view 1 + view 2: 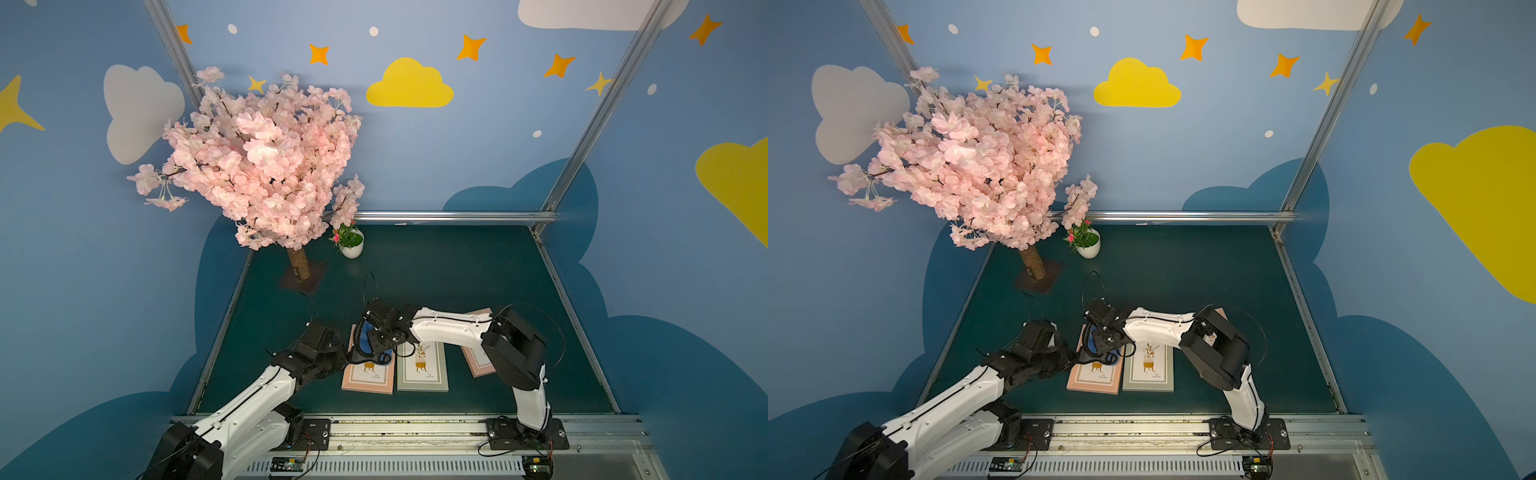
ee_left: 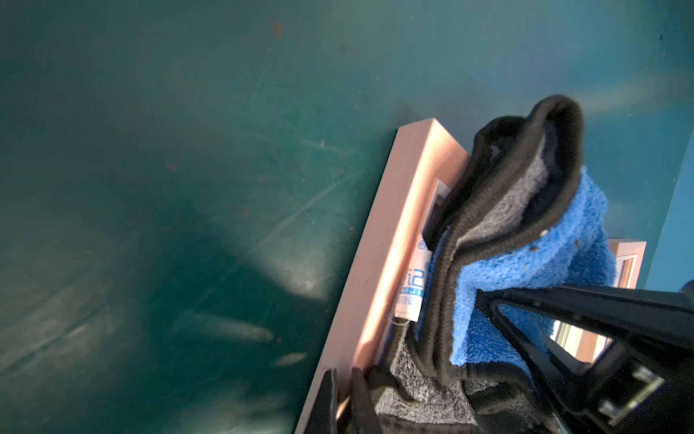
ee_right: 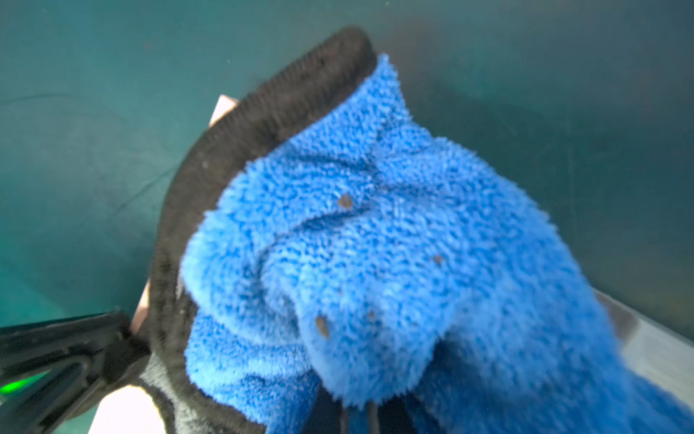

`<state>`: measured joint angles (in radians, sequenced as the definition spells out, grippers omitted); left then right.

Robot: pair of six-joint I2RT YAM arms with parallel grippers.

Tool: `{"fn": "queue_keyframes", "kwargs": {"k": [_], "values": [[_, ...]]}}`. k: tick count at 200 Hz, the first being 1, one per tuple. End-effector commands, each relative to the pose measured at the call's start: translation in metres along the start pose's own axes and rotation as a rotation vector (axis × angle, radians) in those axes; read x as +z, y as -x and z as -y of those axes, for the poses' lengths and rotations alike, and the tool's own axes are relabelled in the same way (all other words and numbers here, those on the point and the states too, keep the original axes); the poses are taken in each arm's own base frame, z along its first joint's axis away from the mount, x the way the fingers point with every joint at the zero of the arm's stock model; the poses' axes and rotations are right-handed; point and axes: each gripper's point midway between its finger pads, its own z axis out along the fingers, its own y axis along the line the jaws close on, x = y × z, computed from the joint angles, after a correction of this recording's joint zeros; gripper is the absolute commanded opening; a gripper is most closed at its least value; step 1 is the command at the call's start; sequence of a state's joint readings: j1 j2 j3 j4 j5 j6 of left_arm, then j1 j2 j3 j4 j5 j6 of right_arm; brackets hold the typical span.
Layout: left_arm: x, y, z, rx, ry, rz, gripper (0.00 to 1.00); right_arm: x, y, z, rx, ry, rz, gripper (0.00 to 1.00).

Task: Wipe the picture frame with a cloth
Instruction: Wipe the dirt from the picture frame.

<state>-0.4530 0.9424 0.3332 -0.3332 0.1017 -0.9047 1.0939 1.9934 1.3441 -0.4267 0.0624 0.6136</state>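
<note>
A pink picture frame (image 1: 368, 380) (image 1: 1094, 380) lies flat on the green table, the leftmost of three. The blue cloth (image 1: 366, 338) (image 2: 525, 255) (image 3: 375, 244), with its dark grey reverse and white tag (image 2: 411, 285), is bunched on the frame's far half. My right gripper (image 1: 374, 345) (image 3: 356, 413) is shut on the cloth from above, and plush hides its fingertips. At the frame's left rail (image 2: 394, 225), my left gripper (image 1: 349, 357) (image 2: 343, 402) is pinched shut on the cloth's edge. The far part of the print is hidden under the cloth.
A grey-green frame (image 1: 423, 374) lies right beside the pink one. Another pink frame (image 1: 478, 365) sits partly under the right arm. A blossom tree (image 1: 257, 166) on a dark base (image 1: 302, 276) and a white flower pot (image 1: 352, 245) stand at the back left.
</note>
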Motion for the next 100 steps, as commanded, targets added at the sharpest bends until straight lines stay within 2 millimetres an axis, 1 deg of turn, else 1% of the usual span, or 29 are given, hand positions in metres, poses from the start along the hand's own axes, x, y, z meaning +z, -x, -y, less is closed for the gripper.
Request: {"fn": "queue_keyframes", "kwargs": {"k": [1, 17, 27, 32, 49, 62, 73, 86, 100], "values": [[-0.002, -0.045, -0.052, -0.014, 0.202, -0.177, 0.14, 0.011, -0.049, 0.032, 0.014, -0.092, -0.143, 0.00], [-0.013, -0.039, -0.040, 0.024, 0.178, -0.171, 0.22, -0.014, -0.044, 0.029, 0.027, -0.069, -0.103, 0.00], [-0.020, -0.036, -0.031, 0.031, 0.150, -0.159, 0.33, -0.032, -0.040, 0.028, 0.037, -0.050, -0.068, 0.00], [-0.022, -0.034, -0.023, 0.029, 0.115, -0.151, 0.38, -0.043, -0.038, 0.028, 0.042, -0.040, -0.045, 0.00], [-0.039, -0.025, 0.003, 0.044, 0.020, -0.118, 0.52, -0.079, -0.033, 0.032, 0.067, -0.004, 0.038, 0.00], [-0.061, -0.012, 0.025, 0.065, -0.042, -0.062, 0.62, -0.105, -0.030, 0.037, 0.093, 0.024, 0.098, 0.00], [-0.082, -0.001, 0.045, 0.085, -0.111, -0.006, 0.70, -0.122, -0.029, 0.044, 0.116, 0.044, 0.151, 0.00], [-0.110, 0.010, 0.072, 0.103, -0.218, 0.059, 0.76, -0.143, -0.027, 0.053, 0.185, 0.056, 0.226, 0.00], [-0.136, 0.018, 0.104, 0.125, -0.366, 0.107, 0.81, -0.166, -0.020, 0.055, 0.225, 0.110, 0.332, 0.00]]}}
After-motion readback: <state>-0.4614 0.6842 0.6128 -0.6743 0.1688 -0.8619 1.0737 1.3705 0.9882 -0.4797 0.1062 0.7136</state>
